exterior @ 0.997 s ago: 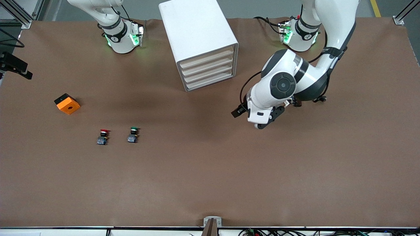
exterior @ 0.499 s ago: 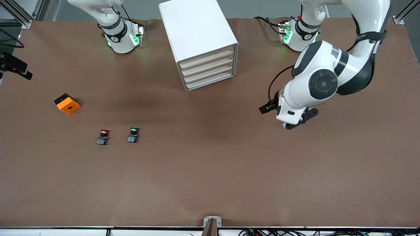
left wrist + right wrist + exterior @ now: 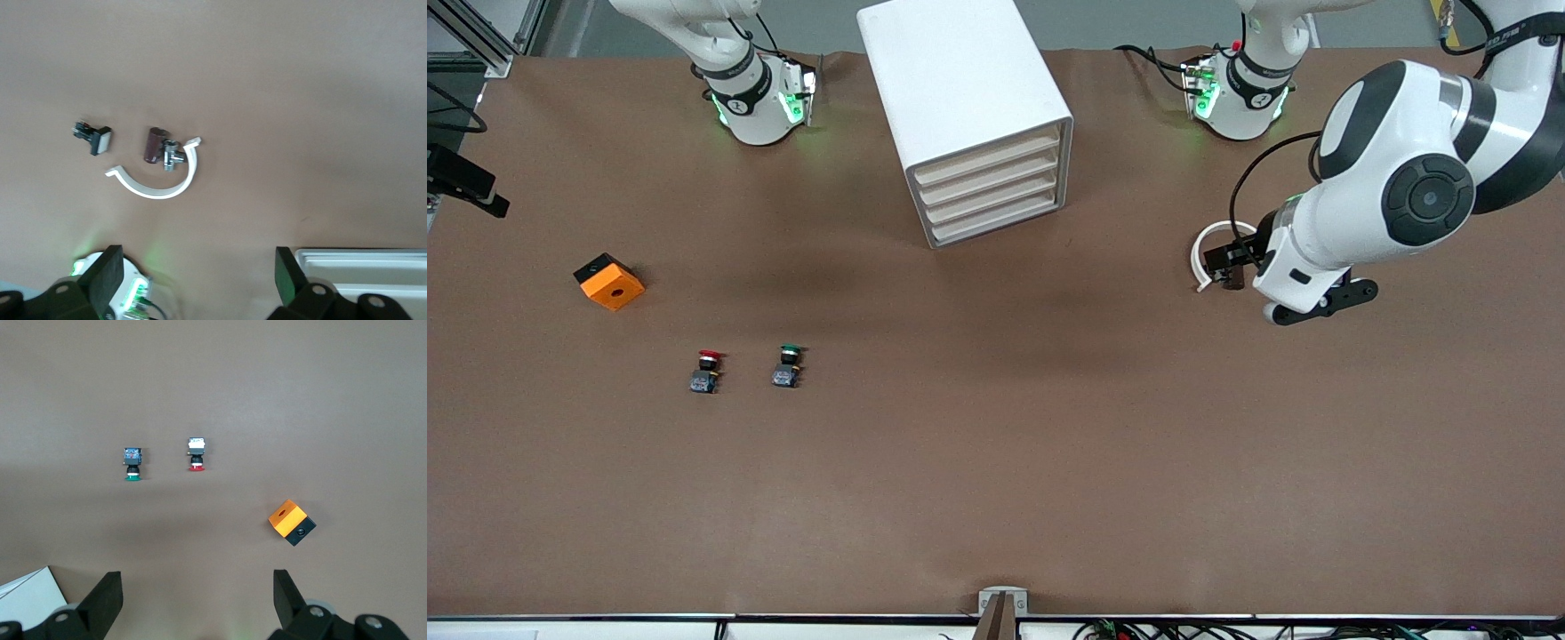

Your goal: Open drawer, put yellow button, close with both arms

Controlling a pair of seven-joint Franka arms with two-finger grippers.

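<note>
The white cabinet (image 3: 960,89) stands between the arm bases. Its top drawer (image 3: 989,158) is shut, flush with the three below. The yellow button is not in view. My left gripper (image 3: 1320,302) hangs over the white ring and small parts toward the left arm's end, well apart from the cabinet. Its fingers are open and empty in the left wrist view (image 3: 197,287). My right gripper is at the left edge of the front view. In the right wrist view (image 3: 197,600) it is open and empty, high above the table.
A red-capped button (image 3: 708,369) and a green-capped button (image 3: 787,364) stand nearer the camera toward the right arm's end, with an orange block (image 3: 609,281) farther out. A white C-shaped ring (image 3: 160,185), a dark cylinder part (image 3: 157,147) and a small black piece (image 3: 97,139) lie under the left arm.
The left arm has swung away from the cabinet's front toward its own end of the table, uncovering the white ring. The right arm, cabinet and buttons have not moved.
</note>
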